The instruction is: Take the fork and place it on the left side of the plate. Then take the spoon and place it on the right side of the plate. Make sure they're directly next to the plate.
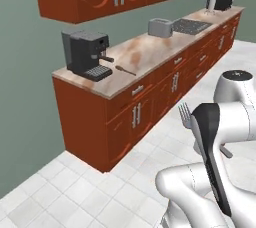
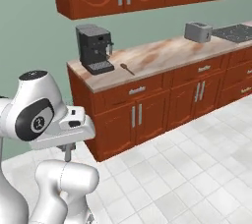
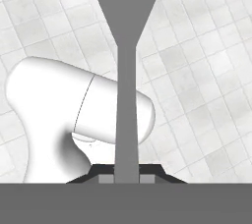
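Fork [image 3: 126, 95] clamped between closed gripper [image 3: 126, 178] fingers, handle running straight up hand view, widening toward top edge; tines [image 1: 184, 113] poking out left of dark arm link in left base view, above white tiled floor [image 2: 197, 179]. Spoon [image 1: 125, 70] lying on marble counter [image 1: 150, 52], just right of black coffee machine [image 1: 86, 54]. Grey toaster [image 2: 198, 32] farther right along same counter

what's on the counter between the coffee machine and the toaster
Just the spoon, lying near the coffee machine; beyond it the counter runs bare to the toaster. Left base view.
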Available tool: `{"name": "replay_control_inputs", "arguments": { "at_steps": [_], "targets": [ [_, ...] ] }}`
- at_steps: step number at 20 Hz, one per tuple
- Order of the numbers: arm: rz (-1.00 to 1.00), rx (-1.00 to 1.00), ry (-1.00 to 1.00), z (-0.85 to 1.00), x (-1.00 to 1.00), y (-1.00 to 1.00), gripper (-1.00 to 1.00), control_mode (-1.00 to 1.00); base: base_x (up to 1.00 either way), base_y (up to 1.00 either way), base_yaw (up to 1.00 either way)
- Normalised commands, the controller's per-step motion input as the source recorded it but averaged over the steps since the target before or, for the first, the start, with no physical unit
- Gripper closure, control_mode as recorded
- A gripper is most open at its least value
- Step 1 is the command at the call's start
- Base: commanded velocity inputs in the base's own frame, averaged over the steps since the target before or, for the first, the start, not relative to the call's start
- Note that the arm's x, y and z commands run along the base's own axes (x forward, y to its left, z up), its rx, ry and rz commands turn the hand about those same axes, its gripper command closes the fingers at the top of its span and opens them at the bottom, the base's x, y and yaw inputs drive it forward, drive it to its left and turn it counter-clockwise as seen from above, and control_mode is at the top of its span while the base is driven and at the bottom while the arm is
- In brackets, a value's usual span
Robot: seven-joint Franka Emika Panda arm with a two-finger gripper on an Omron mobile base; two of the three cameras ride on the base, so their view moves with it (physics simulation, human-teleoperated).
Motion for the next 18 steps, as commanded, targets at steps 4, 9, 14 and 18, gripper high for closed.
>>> {"name": "replay_control_inputs", "arguments": {
  "at_steps": [4, 9, 14, 18],
  "targets": [
    [0.0, 0.0, 0.0, 0.0, 0.0, 0.0, 1.0, 1.0, -1.0, 0.0, -0.42],
    [0.0, 0.0, 0.0, 0.0, 0.0, 0.0, 1.0, 1.0, -1.0, -0.11, -0.39],
    [0.0, 0.0, 0.0, 0.0, 0.0, 0.0, 1.0, 1.0, -0.91, -0.54, -0.31],
    [0.0, 0.0, 0.0, 0.0, 0.0, 0.0, 1.0, 1.0, -0.76, -0.76, -0.27]
  ]
}}
